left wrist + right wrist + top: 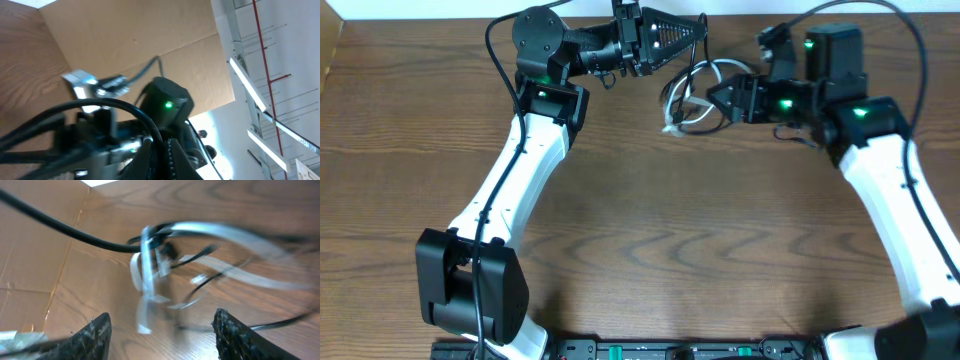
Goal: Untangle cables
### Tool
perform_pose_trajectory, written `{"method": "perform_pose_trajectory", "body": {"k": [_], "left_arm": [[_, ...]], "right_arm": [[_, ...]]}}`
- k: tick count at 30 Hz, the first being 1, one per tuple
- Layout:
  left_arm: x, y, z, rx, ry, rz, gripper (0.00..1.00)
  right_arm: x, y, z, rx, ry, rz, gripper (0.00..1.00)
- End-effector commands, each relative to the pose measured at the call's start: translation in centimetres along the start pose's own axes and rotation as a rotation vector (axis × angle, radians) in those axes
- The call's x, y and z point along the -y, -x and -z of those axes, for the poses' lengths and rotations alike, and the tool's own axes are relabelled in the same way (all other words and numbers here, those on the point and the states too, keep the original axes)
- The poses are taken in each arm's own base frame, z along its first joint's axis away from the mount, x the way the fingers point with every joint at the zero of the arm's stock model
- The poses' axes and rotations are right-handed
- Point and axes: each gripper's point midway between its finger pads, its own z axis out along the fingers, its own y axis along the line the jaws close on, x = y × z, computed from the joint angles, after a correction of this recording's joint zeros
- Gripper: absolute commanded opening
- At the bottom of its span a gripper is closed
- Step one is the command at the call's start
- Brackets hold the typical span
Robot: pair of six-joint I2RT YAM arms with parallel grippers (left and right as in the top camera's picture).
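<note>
A tangle of cables [686, 98] hangs above the wooden table at the back, between my two grippers: a white cable [672, 124] looped with thin black ones. My left gripper [701, 25] is raised and shut on a black cable [694, 62] that runs down into the tangle. In the left wrist view its fingers [162, 152] pinch this black cable [135, 114], and my right gripper shows beyond. My right gripper [713, 101] is open just right of the tangle. In the right wrist view its fingers [162, 332] stand wide apart, with the blurred white cable [147, 265] and black cable [75, 232] ahead of them.
The table's back edge [440, 8] runs close behind both grippers. Cardboard walls stand at the table's left and right sides. Thick black robot wires [500, 60] arc over both arms. The right arm's body [167, 100], with a green light, is close in front of the left wrist camera.
</note>
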Motion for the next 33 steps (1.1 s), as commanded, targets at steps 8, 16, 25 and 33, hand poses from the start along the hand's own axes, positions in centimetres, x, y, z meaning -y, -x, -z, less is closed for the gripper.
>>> {"method": "perform_pose_trajectory", "body": {"k": [8, 16, 25, 33], "left_arm": [[0.7, 1.8, 2.3, 0.055, 0.014, -0.076, 0.07], [-4.1, 7.5, 13.3, 0.280, 0.228, -0.132, 0.08], [-14.0, 4.4, 18.0, 0.301, 0.576, 0.038, 0.07], [-17.3, 1.9, 17.5, 0.258, 0.742, 0.091, 0.08]], "right_arm": [[9.9, -0.6, -4.5, -0.005, -0.404, -0.064, 0.01], [17.3, -5.1, 0.5, -0.214, -0.652, -0.073, 0.01], [9.6, -4.4, -0.3, -0.236, -0.094, 0.000, 0.01], [1.0, 1.6, 3.6, -0.074, 0.161, 0.099, 0.01]]}}
